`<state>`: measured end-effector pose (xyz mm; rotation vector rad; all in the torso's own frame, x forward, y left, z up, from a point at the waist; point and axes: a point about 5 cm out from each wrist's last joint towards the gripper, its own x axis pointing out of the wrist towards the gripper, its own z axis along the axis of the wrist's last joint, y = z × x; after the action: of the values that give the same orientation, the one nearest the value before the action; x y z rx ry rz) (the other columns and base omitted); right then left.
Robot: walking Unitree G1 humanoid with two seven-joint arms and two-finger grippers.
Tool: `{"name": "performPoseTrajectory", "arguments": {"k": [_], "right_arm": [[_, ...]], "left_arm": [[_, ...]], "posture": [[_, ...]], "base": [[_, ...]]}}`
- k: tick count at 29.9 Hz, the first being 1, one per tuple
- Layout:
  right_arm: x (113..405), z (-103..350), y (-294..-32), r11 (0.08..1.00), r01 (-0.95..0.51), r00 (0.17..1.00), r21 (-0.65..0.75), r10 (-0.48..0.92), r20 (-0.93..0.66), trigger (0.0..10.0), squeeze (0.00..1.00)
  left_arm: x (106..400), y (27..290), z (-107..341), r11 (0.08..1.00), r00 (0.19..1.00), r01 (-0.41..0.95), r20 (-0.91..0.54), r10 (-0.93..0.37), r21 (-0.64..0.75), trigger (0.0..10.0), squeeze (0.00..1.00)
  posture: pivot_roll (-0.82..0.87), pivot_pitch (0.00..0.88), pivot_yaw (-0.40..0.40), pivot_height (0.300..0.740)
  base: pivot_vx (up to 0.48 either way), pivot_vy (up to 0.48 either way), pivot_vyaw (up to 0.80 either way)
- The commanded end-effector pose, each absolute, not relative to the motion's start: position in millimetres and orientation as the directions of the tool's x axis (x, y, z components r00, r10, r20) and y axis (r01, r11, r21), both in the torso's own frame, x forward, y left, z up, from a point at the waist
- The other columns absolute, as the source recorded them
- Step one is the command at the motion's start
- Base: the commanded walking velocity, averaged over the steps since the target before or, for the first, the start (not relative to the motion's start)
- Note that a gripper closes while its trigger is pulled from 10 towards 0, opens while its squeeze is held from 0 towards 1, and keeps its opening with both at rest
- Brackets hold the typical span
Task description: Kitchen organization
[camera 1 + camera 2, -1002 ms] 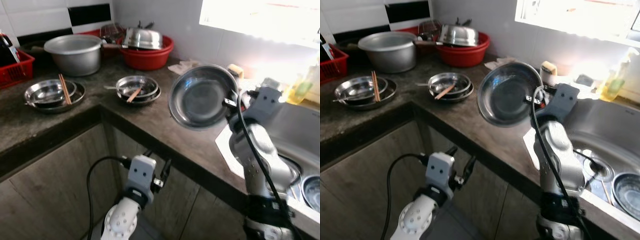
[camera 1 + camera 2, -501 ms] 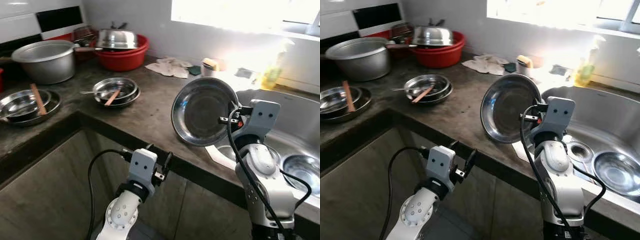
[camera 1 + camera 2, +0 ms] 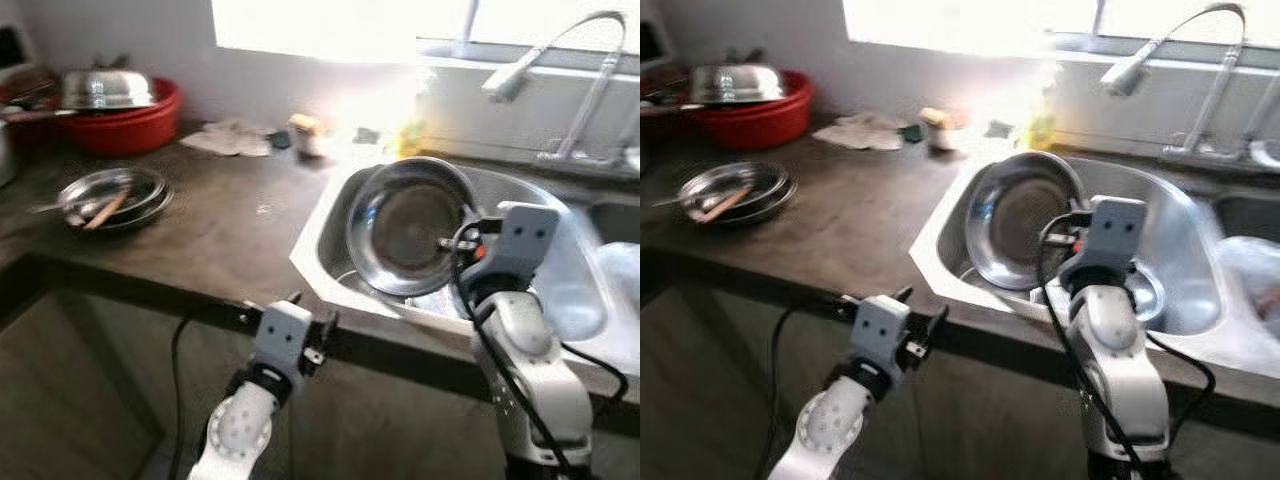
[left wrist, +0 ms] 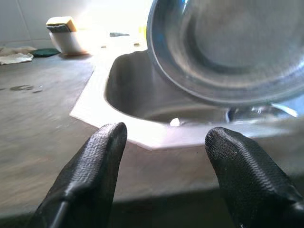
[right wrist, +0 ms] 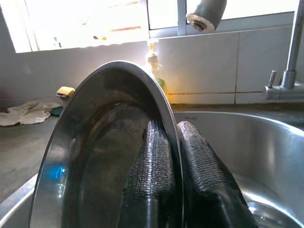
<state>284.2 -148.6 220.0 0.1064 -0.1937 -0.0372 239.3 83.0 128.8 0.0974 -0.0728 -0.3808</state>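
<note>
Right tool (image 5: 173, 161): fingers pressed together on the rim of a steel plate (image 3: 410, 225), one finger inside the rim and one outside, holding the plate on edge, its hollow side facing the robot, above the basin of the steel sink (image 3: 330, 215). Left tool (image 4: 164, 156): low before the tabletop edge, fingers spread, gripping nothing, pointed toward the sink front. Tabletop (image 3: 220, 220): dark stone, to the left of the sink. On it, well apart from the sink, a stack of steel dishes (image 3: 113, 197) with a wooden utensil lying across; further back, a red basin (image 3: 122, 125) carrying a steel lid (image 3: 105, 90); near the wall, a crumpled cloth (image 3: 232, 140) and a small white cup (image 4: 66, 40) topped by a sponge. Behind the sink: a curved tap (image 3: 560, 60) and a yellow-green soap bottle (image 5: 156, 71) at the tiled wall.
</note>
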Motion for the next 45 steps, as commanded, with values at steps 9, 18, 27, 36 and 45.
{"name": "performPoseTrajectory", "arguments": {"k": [9, 18, 27, 36, 45], "right_arm": [[296.8, 226.1, -157.7, 0.998, 0.030, 0.983, 0.063, -0.041, 0.179, 10.0, 0.00], [337.6, 224.7, -171.3, 0.999, 0.045, 0.995, 0.030, -0.048, 0.090, 10.0, 0.00], [383.8, 228.9, -180.1, 0.998, 0.041, 0.999, 0.052, -0.040, -0.014, 10.0, 0.00], [412.0, 209.7, -164.6, 0.992, 0.011, 0.986, 0.128, 0.011, -0.168, 10.0, 0.00], [412.3, 187.4, -153.2, 0.977, -0.037, 0.961, 0.211, 0.093, -0.260, 10.0, 0.00]], "left_arm": [[239.6, 79.7, 128.3, 0.918, 0.921, 0.379, 0.053, -0.387, 0.115, 10.0, 0.00], [237.6, 77.9, 129.8, 0.919, 0.920, 0.382, 0.052, -0.388, 0.098, 10.0, 0.00], [225.2, 78.9, 131.2, 0.921, 0.922, 0.380, 0.044, -0.384, 0.082, 10.0, 0.00], [208.9, 85.1, 137.8, 0.915, 0.920, 0.386, 0.023, -0.391, 0.115, 10.0, 0.00], [201.8, 85.2, 139.7, 0.915, 0.921, 0.388, 0.002, -0.390, 0.109, 10.0, 0.00]], "posture": [[0.17, 0.000, -0.058, 0.740], [0.17, 0.024, -0.065, 0.740], [0.20, 0.094, -0.079, 0.740], [0.25, 0.187, -0.082, 0.740], [0.26, 0.215, -0.074, 0.740]], "base": [[0.000, 0.000, 0.00], [0.000, 0.000, 0.00], [0.000, 0.000, 0.00], [0.000, 0.000, 0.00], [0.000, 0.000, 0.00]]}}
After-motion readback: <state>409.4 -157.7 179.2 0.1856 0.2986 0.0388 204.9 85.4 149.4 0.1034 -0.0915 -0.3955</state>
